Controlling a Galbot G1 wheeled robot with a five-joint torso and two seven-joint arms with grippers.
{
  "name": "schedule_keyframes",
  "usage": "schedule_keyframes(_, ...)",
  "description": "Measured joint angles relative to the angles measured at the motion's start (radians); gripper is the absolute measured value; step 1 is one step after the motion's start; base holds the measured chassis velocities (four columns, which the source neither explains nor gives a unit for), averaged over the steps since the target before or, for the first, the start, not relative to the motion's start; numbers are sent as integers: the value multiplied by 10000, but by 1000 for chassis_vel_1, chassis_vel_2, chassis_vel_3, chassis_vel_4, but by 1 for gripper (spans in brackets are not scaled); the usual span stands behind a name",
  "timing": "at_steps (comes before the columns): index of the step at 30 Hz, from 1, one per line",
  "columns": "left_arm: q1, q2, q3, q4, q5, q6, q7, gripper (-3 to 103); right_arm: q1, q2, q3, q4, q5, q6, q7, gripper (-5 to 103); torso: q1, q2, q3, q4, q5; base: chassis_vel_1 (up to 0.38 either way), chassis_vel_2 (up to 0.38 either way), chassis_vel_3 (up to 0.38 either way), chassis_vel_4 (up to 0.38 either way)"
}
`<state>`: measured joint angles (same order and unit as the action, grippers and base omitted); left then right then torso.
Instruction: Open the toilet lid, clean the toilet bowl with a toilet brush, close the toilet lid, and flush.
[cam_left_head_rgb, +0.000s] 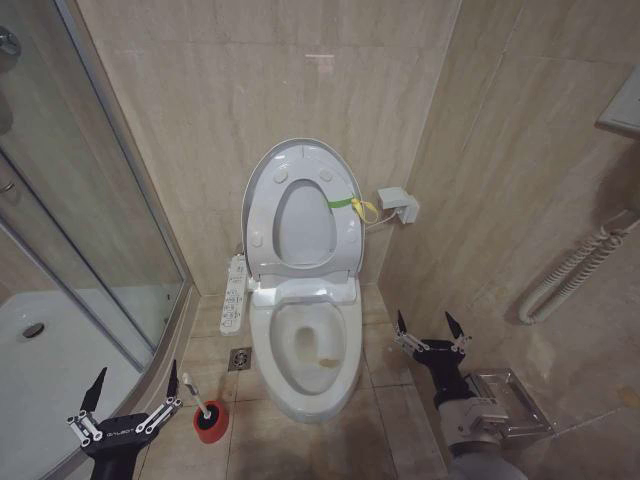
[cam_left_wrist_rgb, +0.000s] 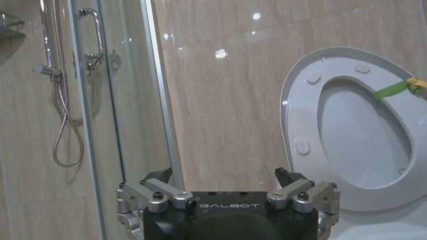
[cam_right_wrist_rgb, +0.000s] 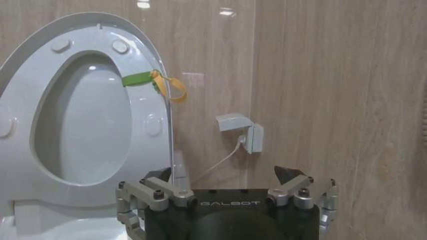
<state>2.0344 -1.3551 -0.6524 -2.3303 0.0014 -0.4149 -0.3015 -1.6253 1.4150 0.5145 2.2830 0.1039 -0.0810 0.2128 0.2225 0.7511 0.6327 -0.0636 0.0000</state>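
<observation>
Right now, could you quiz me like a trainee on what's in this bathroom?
1. True or false: the toilet lid stands raised against the wall.
2. Where is the toilet brush? A) inside the toilet bowl B) in its red holder on the floor, near the left end effector C) held by the right end effector
3. Fill in: both end effectors are ____ and hold nothing.

Key: 1 true; 2 B; 3 open.
</observation>
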Motion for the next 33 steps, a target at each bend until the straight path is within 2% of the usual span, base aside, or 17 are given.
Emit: schedule_keyframes(33, 0, 0, 0, 0, 0, 0, 0, 100, 0, 0, 0, 0, 0, 0, 0, 100, 1, 2, 0, 0, 0, 0, 0, 0, 0)
